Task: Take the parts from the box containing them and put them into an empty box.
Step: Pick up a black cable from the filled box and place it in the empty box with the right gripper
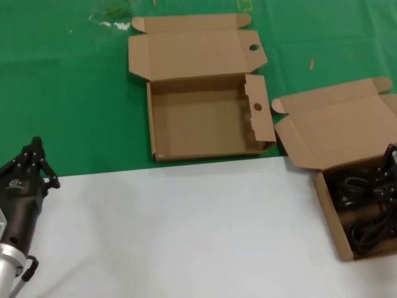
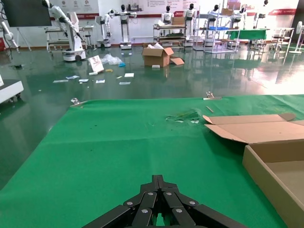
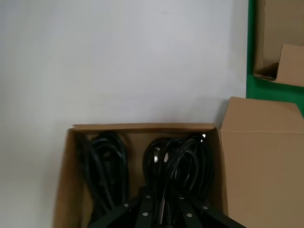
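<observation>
The empty box (image 1: 205, 118), with round holes in its lid tab and side flap, lies open at the middle back; its wall also shows in the left wrist view (image 2: 273, 176). The box with the parts (image 1: 327, 211) lies open at the right. It holds black cable bundles (image 1: 363, 233): two show in the right wrist view, one (image 3: 107, 166) beside the other (image 3: 178, 161). My right gripper (image 1: 389, 177) is down inside that box, its jaws nearly together around strands of the second bundle (image 3: 164, 192). My left gripper (image 1: 36, 149) is shut and empty at the near left (image 2: 159, 179).
The near half of the table is white (image 1: 186, 230) and the far half is a green mat (image 1: 68, 93). The parts box's plain lid (image 1: 341, 130) stands open towards the empty box. White scuffs (image 1: 115, 23) mark the mat at the far left.
</observation>
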Tool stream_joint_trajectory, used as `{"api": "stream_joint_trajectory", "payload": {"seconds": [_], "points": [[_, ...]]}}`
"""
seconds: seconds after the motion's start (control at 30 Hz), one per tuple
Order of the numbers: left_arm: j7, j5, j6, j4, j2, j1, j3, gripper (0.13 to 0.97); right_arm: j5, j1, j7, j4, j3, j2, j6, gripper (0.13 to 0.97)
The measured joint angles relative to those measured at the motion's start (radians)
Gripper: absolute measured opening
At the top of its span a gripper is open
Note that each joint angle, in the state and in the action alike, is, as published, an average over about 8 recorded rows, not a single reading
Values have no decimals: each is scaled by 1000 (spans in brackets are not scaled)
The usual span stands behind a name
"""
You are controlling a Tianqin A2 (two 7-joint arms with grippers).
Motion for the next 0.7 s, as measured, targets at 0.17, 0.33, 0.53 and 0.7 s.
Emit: {"api": "stream_joint_trajectory", "payload": {"seconds": [0.17, 0.33, 0.53, 0.7], "points": [[0, 0, 0, 0, 0, 0, 0, 140, 58, 126, 84, 55, -106, 41, -80, 172], [0, 0, 0, 0, 0, 0, 0, 140, 155, 298, 191, 110, -242, 70, -117, 171], [0, 0, 0, 0, 0, 0, 0, 140, 231, 453, 277, 134, -306, 27, -127, 167], [0, 0, 0, 0, 0, 0, 0, 140, 239, 499, 309, 120, -273, -74, -113, 167]]}}
